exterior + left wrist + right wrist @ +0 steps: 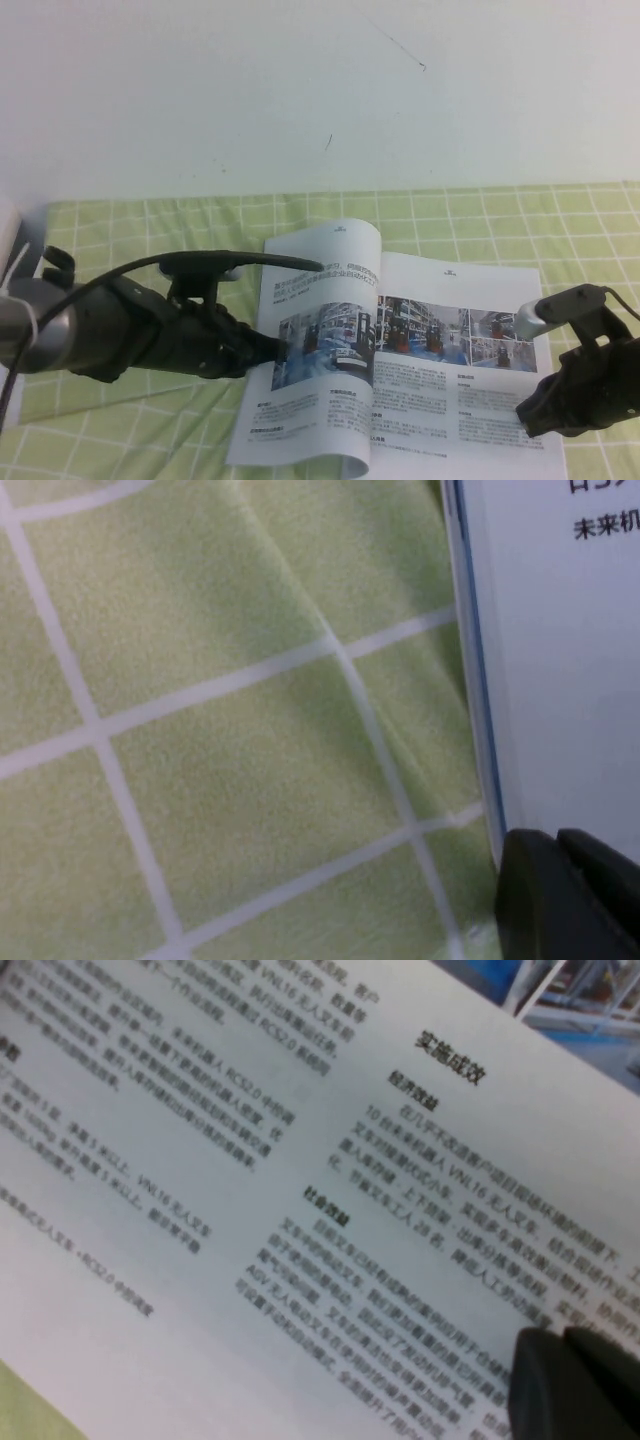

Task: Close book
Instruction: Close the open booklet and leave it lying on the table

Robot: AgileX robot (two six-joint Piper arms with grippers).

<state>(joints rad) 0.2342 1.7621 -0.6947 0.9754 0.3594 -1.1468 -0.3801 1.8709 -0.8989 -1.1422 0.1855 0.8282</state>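
High view: left pincer [272, 350] was closed, raised page of book [430, 400] at its tip; right pincer [528, 408] closed, book beneath it.

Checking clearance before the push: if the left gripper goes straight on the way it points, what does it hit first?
The book's left page, which curls up right ahead of the left gripper; depth is unclear, so it may slip under it. The right gripper hovers at the outer edge of the right page.

Probably a lab test bench: a green checked cloth [150, 215] against a bare white wall [300, 80].
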